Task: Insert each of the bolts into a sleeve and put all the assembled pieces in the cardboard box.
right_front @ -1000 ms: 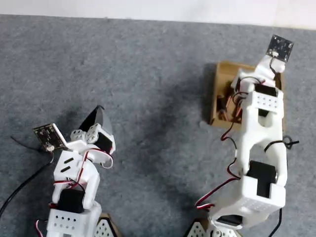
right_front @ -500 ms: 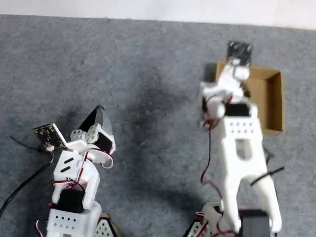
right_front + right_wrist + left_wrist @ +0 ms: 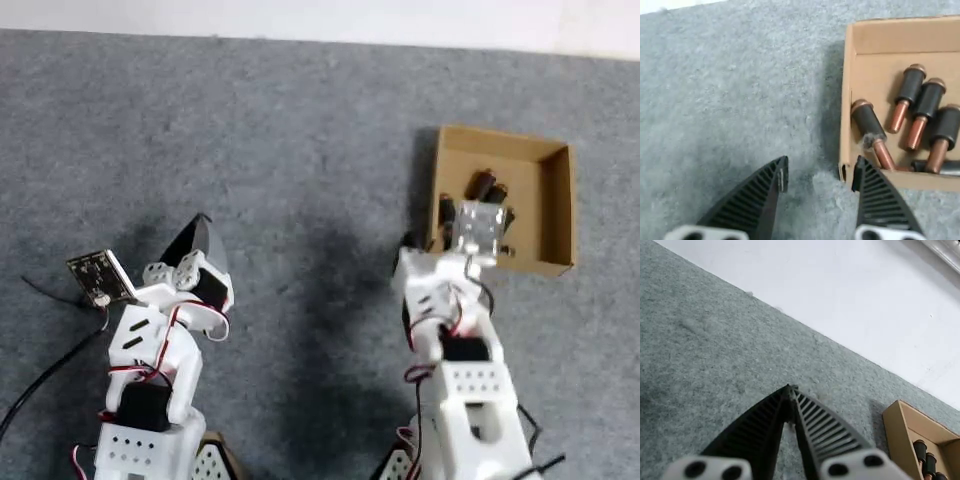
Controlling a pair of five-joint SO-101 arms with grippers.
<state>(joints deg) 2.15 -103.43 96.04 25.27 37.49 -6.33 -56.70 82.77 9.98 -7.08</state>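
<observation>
- Assembled pieces [image 3: 920, 107]: several bolts in dark sleeves, lying inside the cardboard box [image 3: 846, 100], just beyond the right hand [image 3: 821, 174].
- The right hand is spread and holds nothing; the box's near corner sits just beside one fingertip.
- Left hand [image 3: 790, 390]: pressed together, empty, well apart from the box, over the grey table [image 3: 300, 130].

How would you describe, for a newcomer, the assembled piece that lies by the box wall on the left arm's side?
Find the cardboard box on the carpet, by the right hand. Inside, along the wall facing the left arm, lies the piece; its copper bolt slants the other way from its three parallel neighbours.
</observation>
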